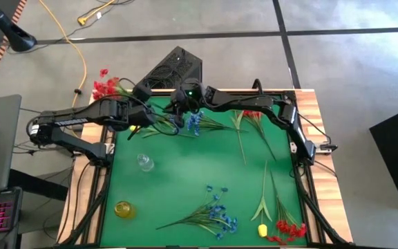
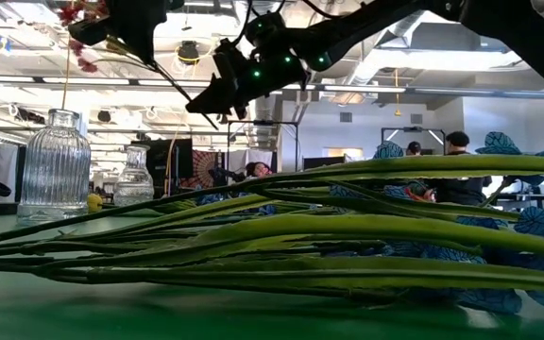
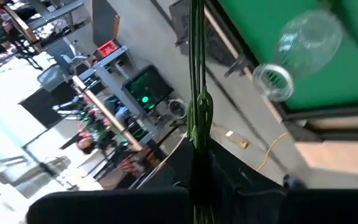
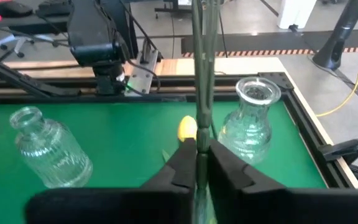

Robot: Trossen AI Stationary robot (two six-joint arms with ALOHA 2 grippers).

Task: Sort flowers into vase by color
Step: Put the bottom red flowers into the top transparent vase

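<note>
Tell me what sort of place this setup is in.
Probably a robotics lab or open workshop: exposed ceiling ducts, people at desks in the background, equipment racks, and a yellow cable running across the concrete floor.

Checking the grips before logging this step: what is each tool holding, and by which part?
The right tool is shut on green stems, low on the stalk. The left tool pinches a green stem too; its blossoms are red.

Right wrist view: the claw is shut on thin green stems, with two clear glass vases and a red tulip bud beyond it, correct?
No, the tulip bud is yellow, not red. The right wrist view shows the right claw shut on the thin green stems, with two clear glass vases and that yellow bud beyond it.
</note>
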